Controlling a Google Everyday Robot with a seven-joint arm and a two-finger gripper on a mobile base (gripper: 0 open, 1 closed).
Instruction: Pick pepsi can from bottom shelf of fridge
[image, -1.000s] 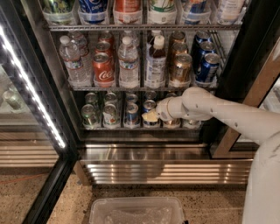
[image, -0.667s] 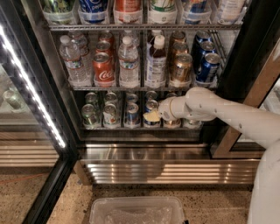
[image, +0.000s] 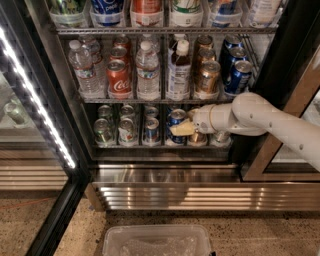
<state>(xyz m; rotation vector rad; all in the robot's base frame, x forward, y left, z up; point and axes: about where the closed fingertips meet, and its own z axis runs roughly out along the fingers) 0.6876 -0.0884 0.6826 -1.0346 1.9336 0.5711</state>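
Observation:
The fridge (image: 287, 55) stands open, with the bottom shelf (image: 150, 146) holding a row of short cans behind its thin front rail. The pepsi can (image: 175, 118), blue with a silver top, stands right of the middle of that shelf. My gripper (image: 182, 128) reaches in from the right on the white arm (image: 260, 117). It sits at the can's front right, covering the can's lower part. Whether it touches the can does not show.
Other short cans (image: 125, 131) fill the bottom shelf to the left. Bottles, a red cola can (image: 119, 77), bronze cans and taller blue cans (image: 239, 76) stand on the rack above. An LED strip (image: 40, 107) runs down the left. A clear plastic bin (image: 156, 241) lies on the floor below the ribbed steel base (image: 200, 196).
My gripper has shifted a little to the right along the bottom shelf, staying at the pepsi can. That can has moved a little; the other cans have not moved.

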